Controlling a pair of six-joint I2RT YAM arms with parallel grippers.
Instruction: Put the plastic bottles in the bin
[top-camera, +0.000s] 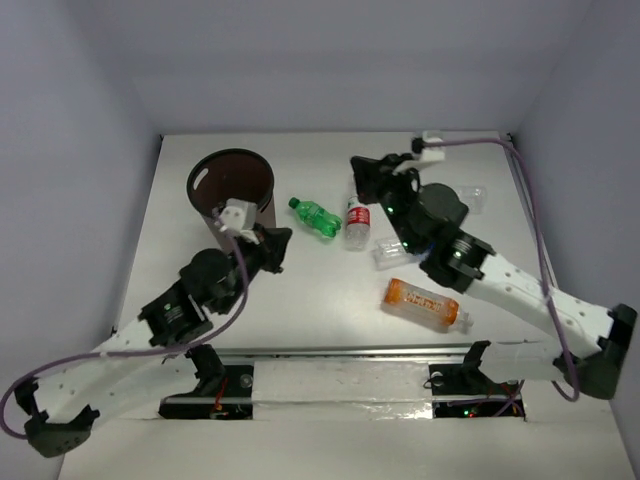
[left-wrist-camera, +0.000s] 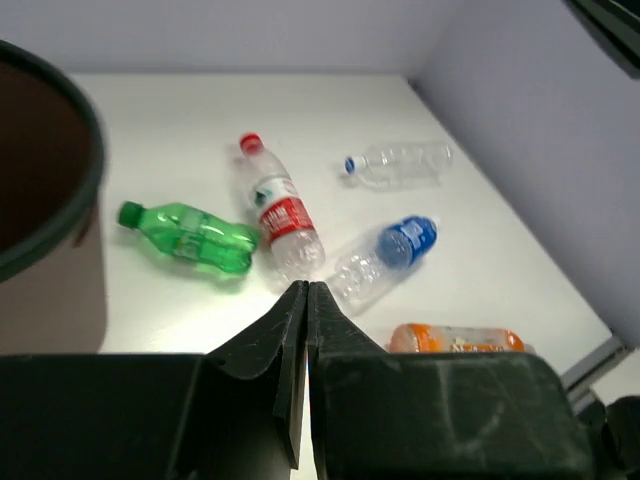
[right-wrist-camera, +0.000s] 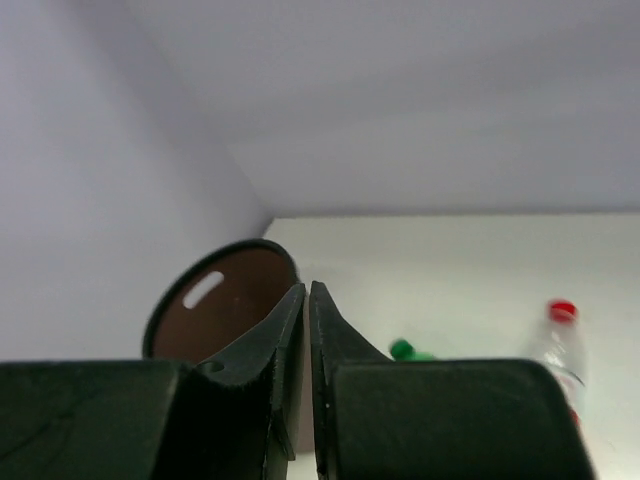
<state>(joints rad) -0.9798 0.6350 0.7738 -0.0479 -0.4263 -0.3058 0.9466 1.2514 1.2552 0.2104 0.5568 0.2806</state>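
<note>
Fingers of the left gripper (left-wrist-camera: 307, 290) fill the bottom of the left wrist view, pressed together with nothing between them. The right gripper (right-wrist-camera: 307, 292) looks the same in its own view, closed and empty. From above, the left gripper (top-camera: 275, 245) sits just beside the bin (top-camera: 204, 172), which stands upright at the far left of the tabletop (top-camera: 300, 300). The right gripper (top-camera: 360, 170) is raised over the far middle, near the bottle caps. Five bottles lie on their sides on the white surface, all outside the bin. The green bottle (top-camera: 316, 218) lies closest to the bin, with the red-label bottle (top-camera: 357, 222) just beside it. The blue-label bottle (left-wrist-camera: 385, 255) is near them and partly under the right arm. The unlabelled clear bottle (left-wrist-camera: 400, 163) rests toward the far right wall, and the orange bottle (top-camera: 425, 304) lies nearest the arm bases. The bin's floor is too dark to tell whether anything is inside. Judging by this, most or all of the work remains: neither arm holds a bottle, and every visible one has yet to be picked up and dropped in. The green one looks like the easiest reach for the left arm.
</note>
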